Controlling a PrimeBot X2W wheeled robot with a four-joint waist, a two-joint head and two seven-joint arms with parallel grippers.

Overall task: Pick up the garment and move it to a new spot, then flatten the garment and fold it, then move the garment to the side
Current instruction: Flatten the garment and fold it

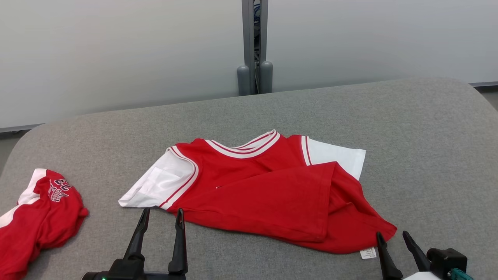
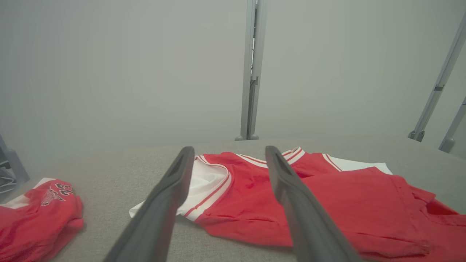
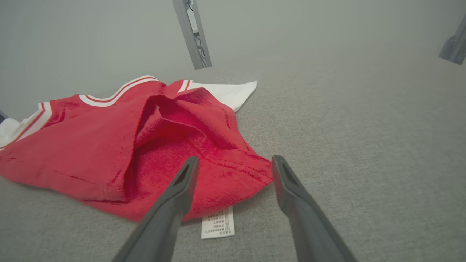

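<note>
The garment [image 1: 264, 190] is a red shirt with white sleeves and a striped collar, lying on the grey table with its lower half folded up over itself. A white label [image 1: 368, 252] sticks out at its near right corner. My left gripper [image 1: 162, 217] stands open just in front of the white left sleeve, empty. My right gripper [image 1: 392, 236] is open too, its fingers beside the garment's near right corner. The left wrist view has the garment [image 2: 291, 196] behind my open gripper [image 2: 227, 154]. In the right wrist view the garment's corner [image 3: 204, 163] and label [image 3: 218, 222] lie between the spread fingers [image 3: 182, 182].
A second red and white garment [image 1: 37, 217] lies crumpled at the table's left edge, also in the left wrist view [image 2: 36, 214]. The grey table [image 1: 428, 147] has free room to the right and behind. A grey post [image 1: 255, 46] stands against the pale wall beyond.
</note>
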